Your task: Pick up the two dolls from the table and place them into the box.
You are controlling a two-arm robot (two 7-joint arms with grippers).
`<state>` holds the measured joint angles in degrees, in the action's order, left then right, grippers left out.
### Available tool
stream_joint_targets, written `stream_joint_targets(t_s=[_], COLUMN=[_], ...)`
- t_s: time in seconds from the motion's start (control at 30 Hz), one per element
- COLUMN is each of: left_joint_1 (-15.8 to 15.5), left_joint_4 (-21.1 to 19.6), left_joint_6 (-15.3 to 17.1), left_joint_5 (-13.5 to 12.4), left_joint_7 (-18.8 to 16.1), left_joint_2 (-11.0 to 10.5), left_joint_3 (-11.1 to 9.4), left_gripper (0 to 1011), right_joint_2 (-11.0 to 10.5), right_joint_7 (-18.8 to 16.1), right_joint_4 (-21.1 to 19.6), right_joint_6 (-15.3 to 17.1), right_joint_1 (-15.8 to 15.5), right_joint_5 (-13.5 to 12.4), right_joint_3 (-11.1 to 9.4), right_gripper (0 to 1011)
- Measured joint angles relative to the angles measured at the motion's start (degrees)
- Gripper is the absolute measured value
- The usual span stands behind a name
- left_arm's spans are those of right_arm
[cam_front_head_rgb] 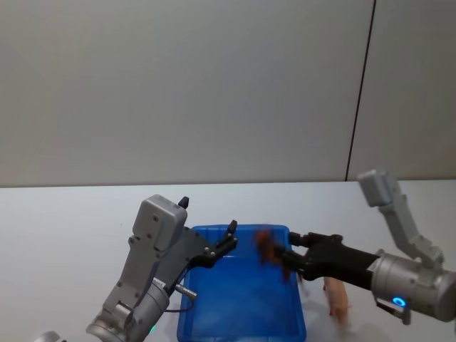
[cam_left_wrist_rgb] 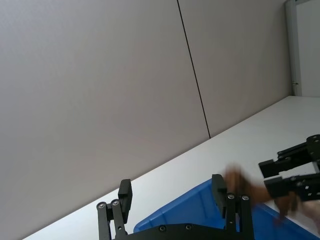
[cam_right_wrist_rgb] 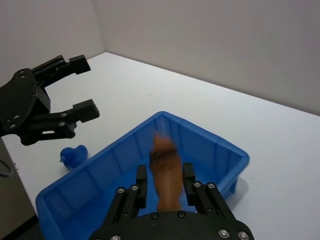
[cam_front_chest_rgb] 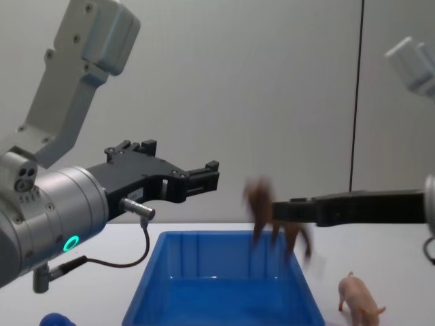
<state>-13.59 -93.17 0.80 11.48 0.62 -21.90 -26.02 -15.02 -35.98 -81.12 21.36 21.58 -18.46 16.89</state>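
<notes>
Over the flat white counter (cam_front_head_rgb: 64, 214), the right claw (cam_right_wrist_rgb: 165, 172) holds one doll above the bright blue rectangular plastic bin (cam_front_head_rgb: 214, 230).

The bin, with ribbed sloping walls and a thick rim, sits on the counter. The left claw (cam_left_wrist_rgb: 171, 186) hangs above the bin's left rim with its fingers spread wide and nothing between them. The right claw reaches in from the bin's right side, its fingers closed narrowly on the shaggy reddish-brown four-legged animal figurine (cam_right_wrist_rgb: 165, 165), which is blurred and hangs in the air over the bin's inside near its far right corner. The pale pink plastic pig figurine (cam_front_chest_rgb: 357, 299) stands on the counter just beside the bin's right wall. A small blue toy duck lies on the counter near the bin's left wall.
</notes>
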Motion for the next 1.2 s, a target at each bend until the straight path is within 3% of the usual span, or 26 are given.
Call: stream_joint_targets(t_s=[0.4,0.73,1.2], left_joint_1=[0.0,0.0,0.0], left_joint_4=[0.0,0.0,0.0], left_joint_6=[0.0,0.0,0.0], left_joint_5=[0.0,0.0,0.0], left_joint_7=[0.0,0.0,0.0], left_joint_2=[0.0,0.0,0.0], left_joint_3=[0.0,0.0,0.0], left_gripper=[1001,1001,1001], right_joint_2=[1.65,-0.14,-4.68], right_joint_7=[-0.67,1.94,6.44], right_joint_4=[1.62,0.07,-3.82], right_joint_6=[0.64,-2.29,-5.0], right_joint_1=[1.64,-0.22,-6.36], right_joint_5=[1.05,0.27,-1.04], right_joint_3=[1.81,1.04,-0.62], right_gripper=[744,1001,1001])
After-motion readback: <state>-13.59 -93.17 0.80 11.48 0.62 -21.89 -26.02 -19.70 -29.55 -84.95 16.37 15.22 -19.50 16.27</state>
